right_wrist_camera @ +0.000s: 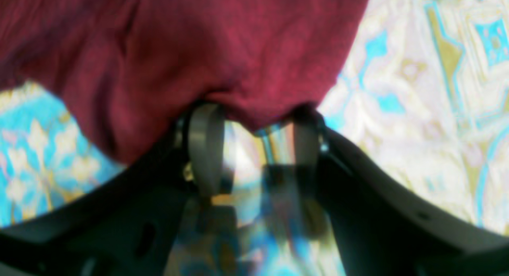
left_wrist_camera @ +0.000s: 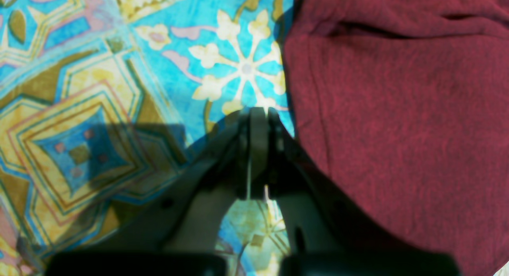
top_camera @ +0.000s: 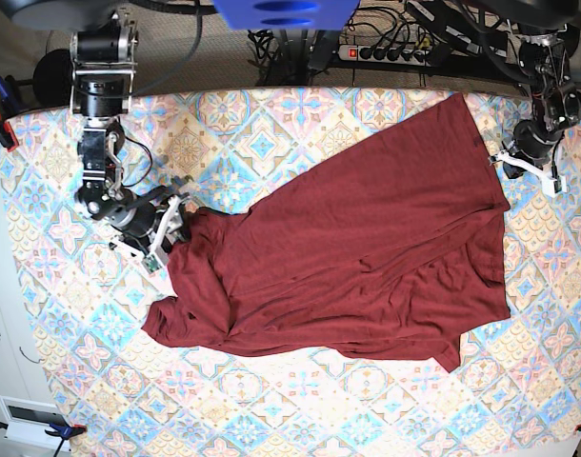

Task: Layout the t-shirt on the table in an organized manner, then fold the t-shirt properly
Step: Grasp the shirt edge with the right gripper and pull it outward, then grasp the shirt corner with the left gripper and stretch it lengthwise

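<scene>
**T-shirt spread crookedly, one claw at its edge**

T-shirt [top_camera: 357,248] lies rumpled and diagonal across the table [top_camera: 300,400]. Right gripper [right_wrist_camera: 250,129] stands partly open at the cloth's edge, fabric draped over its fingertips. Left gripper [left_wrist_camera: 257,113] is closed on nothing, just beside the shirt.

t-shirt [top_camera: 367,238] sprawled diagonally on table [top_camera: 300,400]
</scene>
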Action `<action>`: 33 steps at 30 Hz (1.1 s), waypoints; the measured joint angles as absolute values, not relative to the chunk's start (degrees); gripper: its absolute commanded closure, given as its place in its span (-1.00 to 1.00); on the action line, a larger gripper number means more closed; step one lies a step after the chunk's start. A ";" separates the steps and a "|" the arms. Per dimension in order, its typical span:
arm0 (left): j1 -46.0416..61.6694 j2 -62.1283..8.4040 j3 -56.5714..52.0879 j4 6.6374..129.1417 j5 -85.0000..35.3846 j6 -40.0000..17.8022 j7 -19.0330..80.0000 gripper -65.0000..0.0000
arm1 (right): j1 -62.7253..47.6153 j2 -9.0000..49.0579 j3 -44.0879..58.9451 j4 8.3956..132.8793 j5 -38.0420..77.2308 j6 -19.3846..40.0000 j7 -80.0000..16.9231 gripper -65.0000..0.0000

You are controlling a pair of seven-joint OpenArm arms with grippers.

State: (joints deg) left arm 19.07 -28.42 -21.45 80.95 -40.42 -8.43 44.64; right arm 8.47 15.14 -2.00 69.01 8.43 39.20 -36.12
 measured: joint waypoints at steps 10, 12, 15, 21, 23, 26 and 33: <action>19.14 -28.67 -21.50 80.95 -40.62 -8.47 44.60 1.00 | 11.53 13.58 -4.21 67.90 8.34 39.29 -37.95 0.99; 19.16 -29.12 -21.43 80.84 -40.82 -8.60 44.91 1.00 | 10.31 13.26 -4.25 71.83 7.79 40.45 -39.20 0.99; 19.11 -29.19 -21.45 80.84 -40.86 -8.67 44.82 1.00 | 8.23 13.47 -1.30 80.93 8.43 40.32 -41.95 0.98; 19.03 -29.34 -21.39 80.77 -40.60 -8.62 44.97 1.00 | 0.67 16.19 12.38 101.08 7.51 39.90 -50.57 0.98; 18.55 -29.19 -21.17 80.79 -40.56 -8.43 45.01 1.00 | -1.17 15.38 14.48 107.39 7.73 39.88 -51.96 0.98; 18.04 -29.34 -21.17 80.79 -40.80 -8.84 45.69 1.00 | -3.70 15.16 17.21 113.34 10.04 40.49 -51.03 0.98; 17.80 -29.04 -21.06 80.68 -40.60 -8.47 45.84 1.00 | -5.34 15.38 21.80 112.97 13.61 40.16 -53.49 0.98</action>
State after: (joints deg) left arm 17.80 -29.04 -21.06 80.68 -40.60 -8.47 45.84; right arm -5.34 15.38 21.80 112.97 13.61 40.16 -53.49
